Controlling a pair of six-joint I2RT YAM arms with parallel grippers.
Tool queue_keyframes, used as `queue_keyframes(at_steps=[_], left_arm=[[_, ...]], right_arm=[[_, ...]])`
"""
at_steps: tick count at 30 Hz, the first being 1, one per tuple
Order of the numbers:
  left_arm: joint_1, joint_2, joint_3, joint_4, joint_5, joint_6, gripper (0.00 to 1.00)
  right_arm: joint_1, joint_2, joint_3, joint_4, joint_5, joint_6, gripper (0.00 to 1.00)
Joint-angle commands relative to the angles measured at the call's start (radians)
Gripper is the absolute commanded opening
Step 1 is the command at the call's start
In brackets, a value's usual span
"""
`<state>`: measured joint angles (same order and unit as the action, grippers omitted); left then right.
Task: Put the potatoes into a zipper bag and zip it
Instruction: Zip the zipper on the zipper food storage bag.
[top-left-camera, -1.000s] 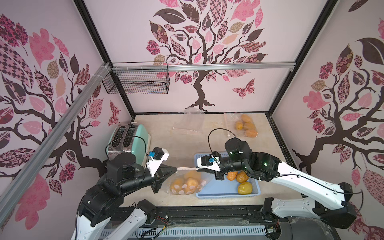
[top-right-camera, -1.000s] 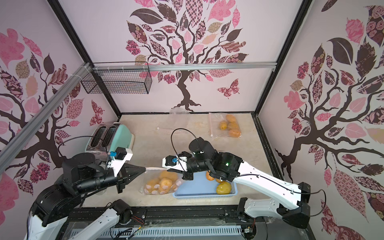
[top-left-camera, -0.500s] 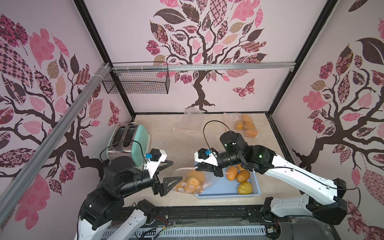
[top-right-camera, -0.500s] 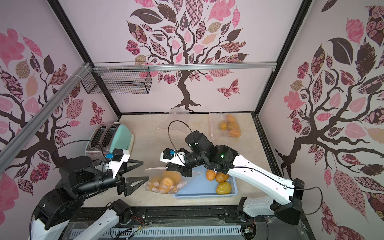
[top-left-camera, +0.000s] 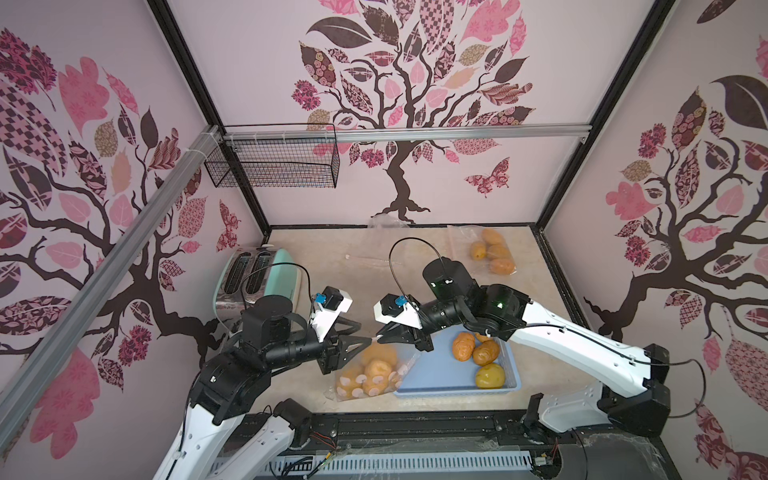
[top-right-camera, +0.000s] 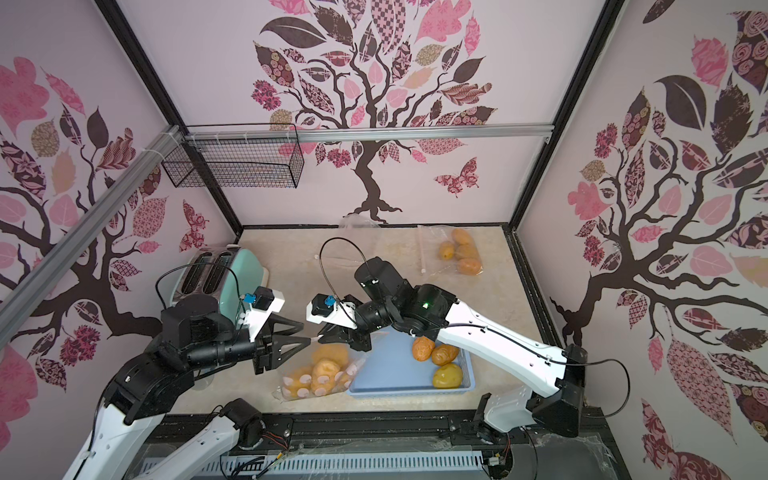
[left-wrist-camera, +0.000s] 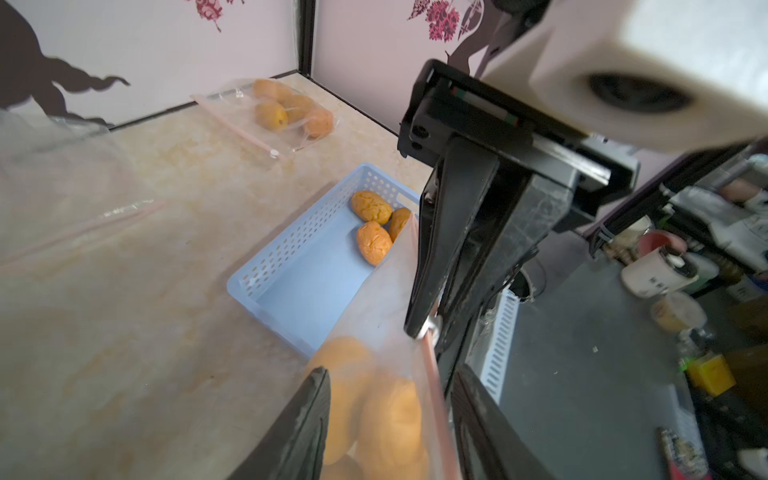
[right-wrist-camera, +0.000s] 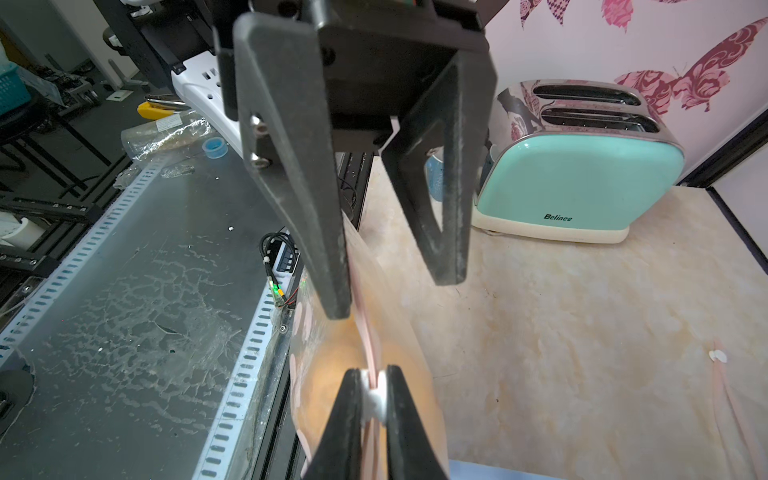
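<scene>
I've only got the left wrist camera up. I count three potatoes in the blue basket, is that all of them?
Observer: No. A fourth, the yellow-green potato, lies in the basket in the corner nearest the robot's base, hidden in your view behind the right gripper.
Operator: What is that gripper clamped on?
Observer: The right wrist view shows it shut on the white zipper slider of the bag.
Operator: Anything close to my left arm?
Observer: A mint toaster stands on the table close beside it, toward the left wall, in both top views.
</scene>
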<state>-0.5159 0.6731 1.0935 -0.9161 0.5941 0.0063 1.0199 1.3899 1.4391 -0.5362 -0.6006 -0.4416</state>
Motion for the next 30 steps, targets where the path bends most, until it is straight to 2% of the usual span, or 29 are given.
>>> queue_keyframes(at_steps=[1,3,6,14,18,23,27,30], left_arm=[[0.002,-0.012,-0.027,0.018,0.009,0.0,0.29],[0.003,-0.023,-0.029,0.016,0.0,-0.001,0.2],[0.003,-0.032,-0.029,0.014,-0.012,-0.006,0.0],[0.003,-0.043,0.001,0.0,-0.036,-0.001,0.0],[0.003,-0.033,0.018,0.007,-0.03,-0.01,0.0],[0.003,-0.021,0.018,0.013,-0.084,-0.052,0.0],[0.003,-0.029,0.051,-0.025,-0.15,-0.067,0.0],[0.004,-0.08,0.059,-0.011,-0.162,-0.082,0.0]], right_arm=[[0.005,0.023,0.062,0.002,-0.017,-0.002,0.0],[0.006,0.031,0.077,-0.004,-0.016,-0.004,0.0],[0.005,0.049,0.103,-0.018,-0.022,-0.005,0.0],[0.014,0.107,0.18,-0.039,-0.031,0.005,0.0],[0.044,0.153,0.247,-0.064,0.0,0.008,0.0],[0.077,0.203,0.325,-0.128,0.056,-0.002,0.0],[0.076,0.186,0.304,-0.266,0.219,-0.083,0.0],[0.045,0.105,0.155,-0.356,0.367,-0.107,0.0]])
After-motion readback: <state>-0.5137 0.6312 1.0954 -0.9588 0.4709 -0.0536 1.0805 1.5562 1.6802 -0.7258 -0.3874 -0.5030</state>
